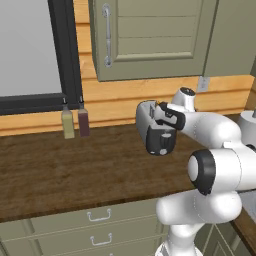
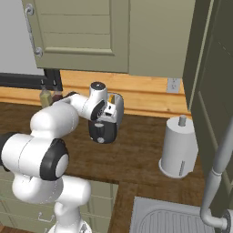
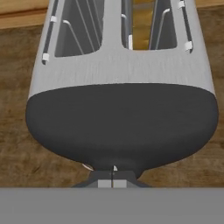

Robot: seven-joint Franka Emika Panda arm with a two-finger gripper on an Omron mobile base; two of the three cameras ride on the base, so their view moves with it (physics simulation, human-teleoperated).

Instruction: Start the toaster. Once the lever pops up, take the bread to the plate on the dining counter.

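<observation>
Gripper (image 3: 112,180) is shut, both tips pressed together w/ nothing between them, sitting at the upper part of the toaster's (image 3: 120,118) black end panel. Judging by that spot, it's on or just by the lever, pushing w/ closed tips instead of pinching; the lever itself is hidden behind the tips, so can't confirm contact. Closed jaws make sense here: a blunt, stiff point for pressing down, no grasp needed.

Toaster stands on the dark wood worktop (image 1: 60,175), toward its back edge near the wall, w/ the black end facing the arm. That orientation puts the lever end within straight reach, w/ the hand pointing down from above. From the hand view the top slots are visible w/ wire guides; a tan patch shows in the right slot but can't tell if it's bread or the wall seen through.

Other bits: two small bottles (image 1: 75,122) at the back edge, well left of the toaster; a white paper towel roll (image 2: 178,148) to the right, by the sink (image 2: 173,218) corner.

Stage looks like starting the toaster; carrying bread not yet begun.
</observation>
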